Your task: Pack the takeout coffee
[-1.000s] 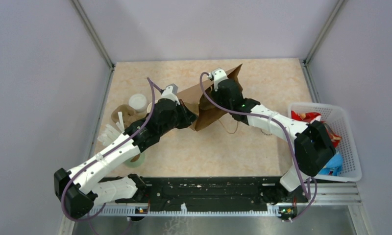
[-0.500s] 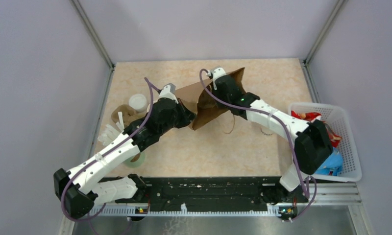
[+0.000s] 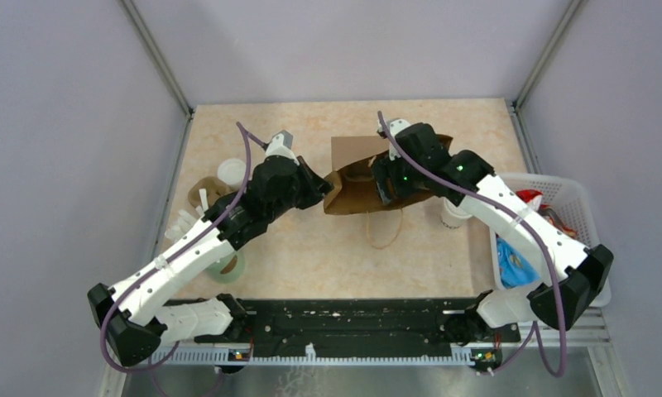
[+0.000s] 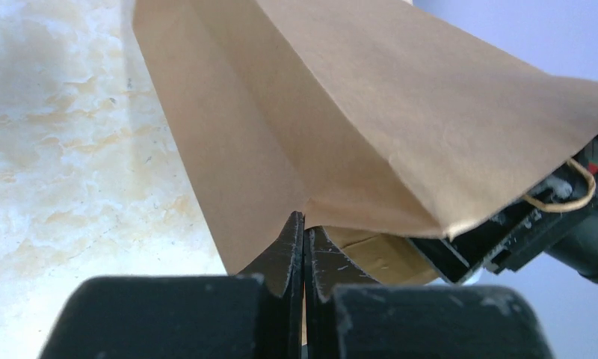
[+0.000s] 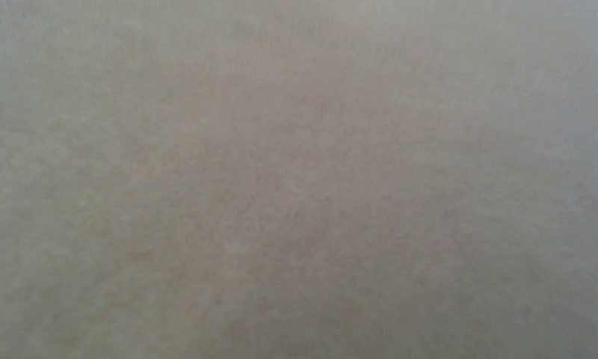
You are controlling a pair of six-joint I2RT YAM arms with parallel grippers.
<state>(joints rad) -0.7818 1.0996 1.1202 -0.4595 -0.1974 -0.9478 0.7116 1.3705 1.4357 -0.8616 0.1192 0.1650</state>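
Brown paper bag (image 3: 348,197), edge pinched by left hand (image 4: 304,228), right hand (image 3: 386,179) at mouth

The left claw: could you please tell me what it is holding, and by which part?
The left claw pinches the brown paper bag by a fold at its edge.

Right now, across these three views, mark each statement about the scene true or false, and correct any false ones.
1. The left gripper is shut on an edge of the brown paper bag. True.
2. The right wrist view shows a cup. False: a blurred brownish surface fills that whole view.
3. The white basket sits at the right side of the table. True.
4. The bag lies inside the basket. False: the bag is on the table, between the two arms.
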